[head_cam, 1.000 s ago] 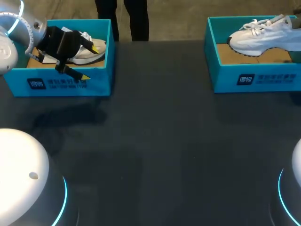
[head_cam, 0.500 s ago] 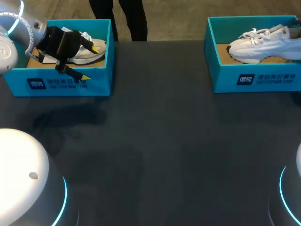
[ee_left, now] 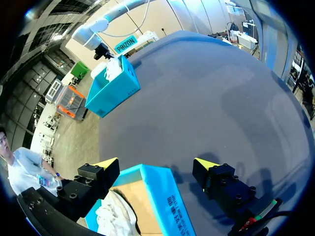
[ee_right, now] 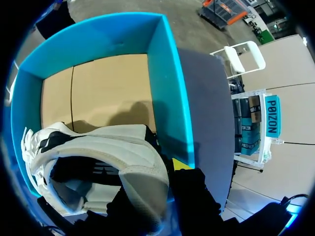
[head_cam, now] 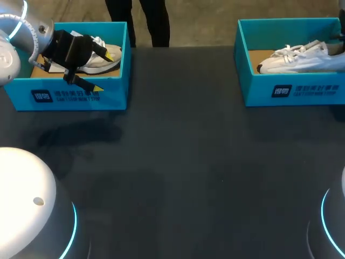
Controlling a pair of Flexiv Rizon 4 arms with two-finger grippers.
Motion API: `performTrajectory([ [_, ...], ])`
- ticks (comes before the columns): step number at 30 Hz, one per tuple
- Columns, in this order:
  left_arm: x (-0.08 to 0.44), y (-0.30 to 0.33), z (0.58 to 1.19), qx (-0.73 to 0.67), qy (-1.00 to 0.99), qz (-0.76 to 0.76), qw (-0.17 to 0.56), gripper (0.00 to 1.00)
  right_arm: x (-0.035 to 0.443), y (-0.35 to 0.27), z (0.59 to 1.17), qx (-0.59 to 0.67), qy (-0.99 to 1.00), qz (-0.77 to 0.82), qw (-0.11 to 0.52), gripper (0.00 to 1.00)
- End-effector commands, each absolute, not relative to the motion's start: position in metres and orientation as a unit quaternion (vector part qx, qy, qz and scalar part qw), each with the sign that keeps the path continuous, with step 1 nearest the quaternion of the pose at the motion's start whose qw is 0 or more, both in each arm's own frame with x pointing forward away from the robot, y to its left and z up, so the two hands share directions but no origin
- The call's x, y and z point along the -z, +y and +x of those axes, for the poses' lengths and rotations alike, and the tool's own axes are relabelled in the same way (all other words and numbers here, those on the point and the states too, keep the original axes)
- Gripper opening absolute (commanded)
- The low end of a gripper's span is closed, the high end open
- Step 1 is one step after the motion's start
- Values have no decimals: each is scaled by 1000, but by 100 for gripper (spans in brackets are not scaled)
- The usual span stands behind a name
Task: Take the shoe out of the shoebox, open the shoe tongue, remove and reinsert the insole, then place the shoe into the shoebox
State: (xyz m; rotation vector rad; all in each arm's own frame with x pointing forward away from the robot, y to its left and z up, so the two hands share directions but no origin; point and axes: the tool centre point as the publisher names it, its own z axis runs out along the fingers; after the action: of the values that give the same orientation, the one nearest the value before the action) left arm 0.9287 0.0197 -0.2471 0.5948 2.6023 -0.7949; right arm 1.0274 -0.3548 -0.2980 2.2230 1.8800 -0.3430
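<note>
Two fingers of the right gripper (ee_right: 156, 173) are clamped on the heel of the shoe (head_cam: 299, 58). One yellow tip shows outside the collar and the other is hidden. That shoe sits low in the right box (head_cam: 291, 93), upper right of the frame, toe pointing left.

Over at upper left, the left gripper (ee_left: 155, 165) stands wide open, straddling the front wall of the left box (head_cam: 81, 97). One finger is inside near the other shoe (head_cam: 101, 63), the other outside over the counter (head_cam: 178, 162).

This looks like the closing step, the shoe going back in its box. Next it wants setting flat on the cardboard floor, then a clean release and a lift clear of the walls.

Against a second ago, the shoe has dropped from above the rim to well inside, shifting slightly left. Left arm hasn't budged.
</note>
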Motion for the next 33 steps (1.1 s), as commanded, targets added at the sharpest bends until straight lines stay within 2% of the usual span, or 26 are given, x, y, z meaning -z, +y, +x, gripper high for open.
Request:
performTrajectory([
  [1,247,19,928,279,920,210,177,100,307,-358,1027,116,635,757,106,0],
  [33,247,19,928,279,920,210,177,100,355,-357,1025,134,628,761,87,0],
])
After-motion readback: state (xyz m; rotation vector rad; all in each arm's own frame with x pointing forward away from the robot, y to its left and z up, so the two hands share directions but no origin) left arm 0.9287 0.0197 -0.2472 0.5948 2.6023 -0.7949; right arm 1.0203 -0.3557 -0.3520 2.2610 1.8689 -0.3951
